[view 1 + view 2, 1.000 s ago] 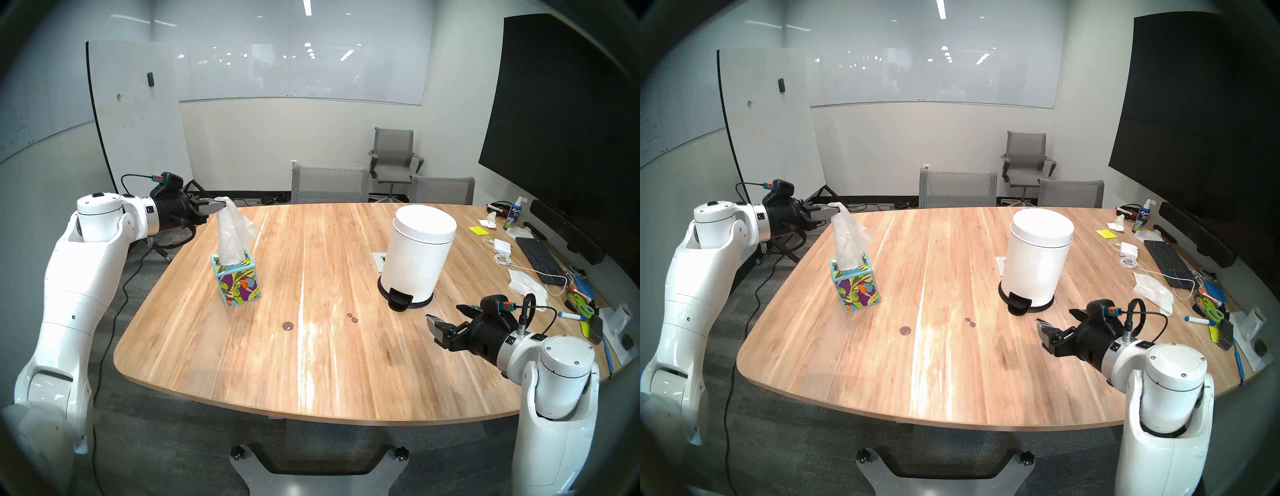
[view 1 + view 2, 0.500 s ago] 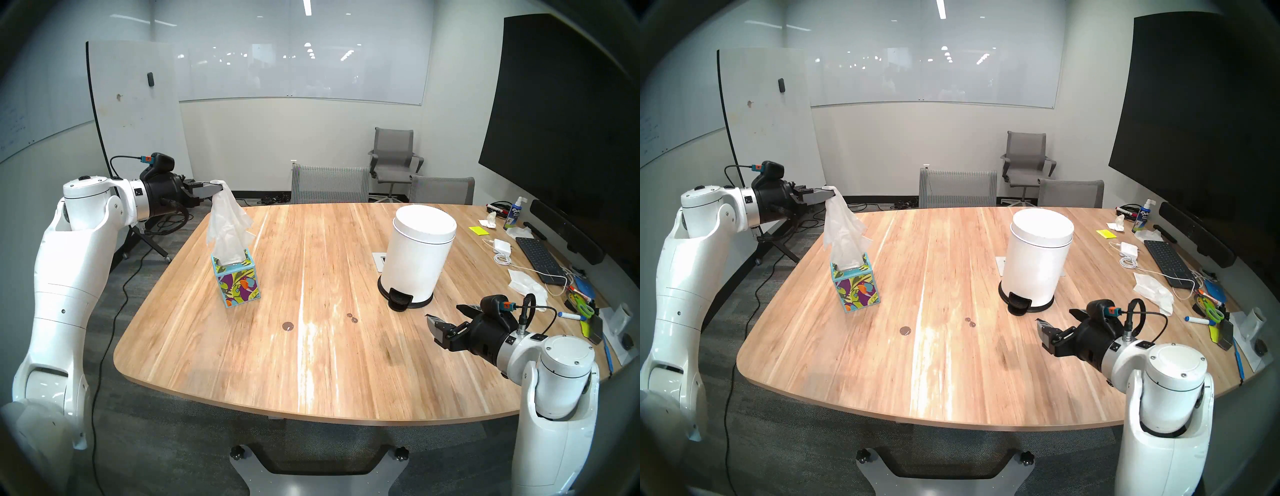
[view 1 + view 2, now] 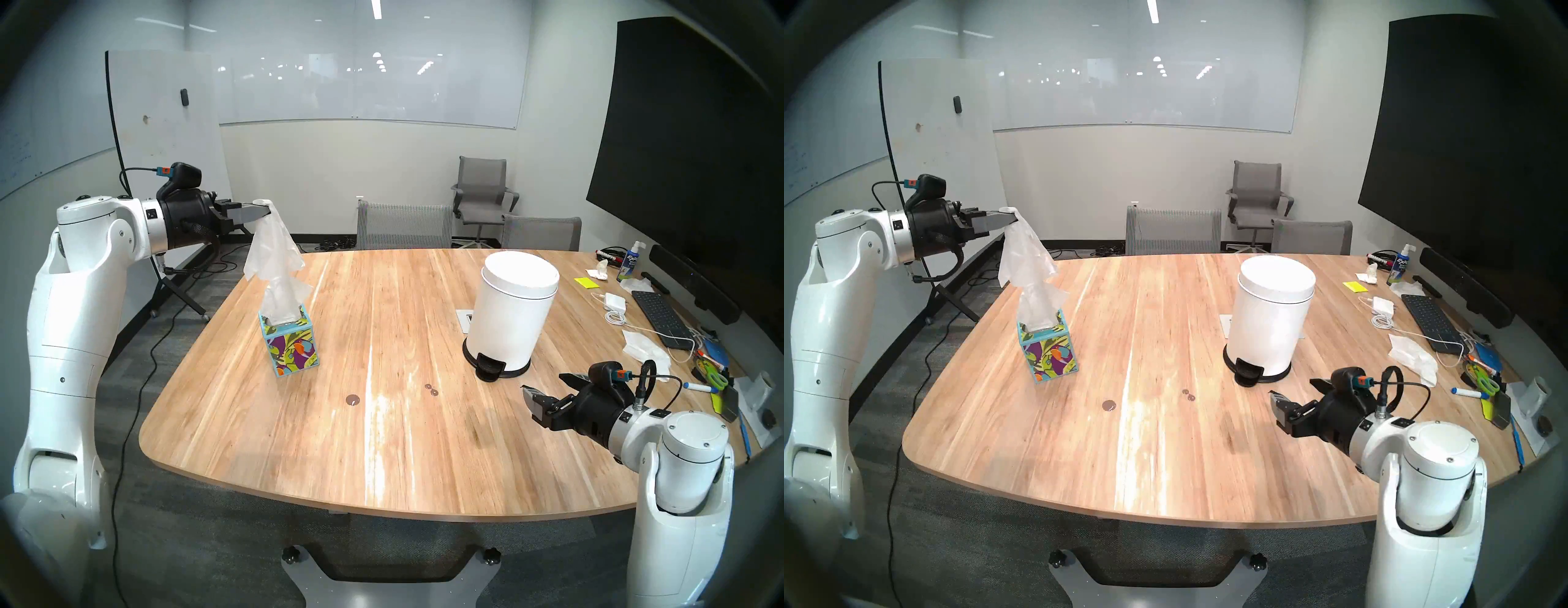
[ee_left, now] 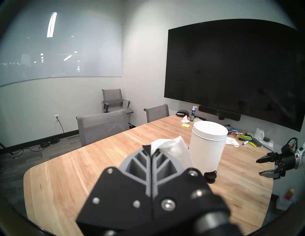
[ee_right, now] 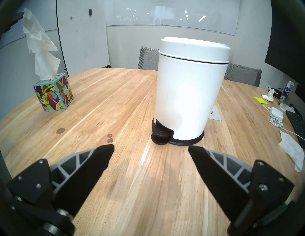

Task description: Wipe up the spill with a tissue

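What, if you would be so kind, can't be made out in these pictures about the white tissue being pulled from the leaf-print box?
- Whether the thin white tissue, pinched in the left gripper, has left the leaf-print tissue box: its lower end overlaps the next sheet in both head views.
- Left wrist view: the closed fingers hide the hanging sheet and the box.
- Inside the white pedal bin: lid shut.

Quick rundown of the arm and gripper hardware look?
Both arms have glossy white shells with rounded joints and a silver wrist ring. The left gripper and right gripper have black housings and grey ribbed fingers with black pads. A black cable with an orange and teal plug loops from each wrist.
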You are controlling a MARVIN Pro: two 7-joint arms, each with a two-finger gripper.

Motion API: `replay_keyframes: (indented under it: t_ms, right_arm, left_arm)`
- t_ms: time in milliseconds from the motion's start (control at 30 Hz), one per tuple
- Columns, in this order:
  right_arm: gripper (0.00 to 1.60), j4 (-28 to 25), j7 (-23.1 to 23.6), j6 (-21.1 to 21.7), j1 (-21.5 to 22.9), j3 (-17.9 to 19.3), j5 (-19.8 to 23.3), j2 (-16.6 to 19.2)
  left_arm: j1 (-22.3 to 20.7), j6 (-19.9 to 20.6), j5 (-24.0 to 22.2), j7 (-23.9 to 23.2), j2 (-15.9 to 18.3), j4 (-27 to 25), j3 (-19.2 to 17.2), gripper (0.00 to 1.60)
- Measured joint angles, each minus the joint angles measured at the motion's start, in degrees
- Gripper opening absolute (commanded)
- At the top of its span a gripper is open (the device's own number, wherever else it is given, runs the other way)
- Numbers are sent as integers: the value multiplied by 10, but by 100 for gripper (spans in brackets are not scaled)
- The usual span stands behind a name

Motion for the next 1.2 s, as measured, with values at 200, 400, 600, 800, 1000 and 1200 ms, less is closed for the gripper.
replay_keyframes:
  t_ms: [200,400,600,800,1000,1200]
  right_arm:
    - [160,0,0,0,0,0,0,0]
    - [160,0,0,0,0,0,0,0]
    - [160,0,0,0,0,0,0,0]
    - [160,0,0,0,0,0,0,0]
    - [160,0,0,0,0,0,0,0]
    - [160,0,0,0,0,0,0,0]
  left_arm:
    - [8,37,-16,-12,4,-31,-21,0]
    - [30,57,-24,-18,9,-62,-36,0]
    - [56,61,-24,-11,11,-78,-39,0]
    - [81,58,-24,-12,12,-89,-39,0]
    - [109,53,-24,-16,12,-103,-38,0]
    - [137,50,-23,-18,8,-124,-36,0]
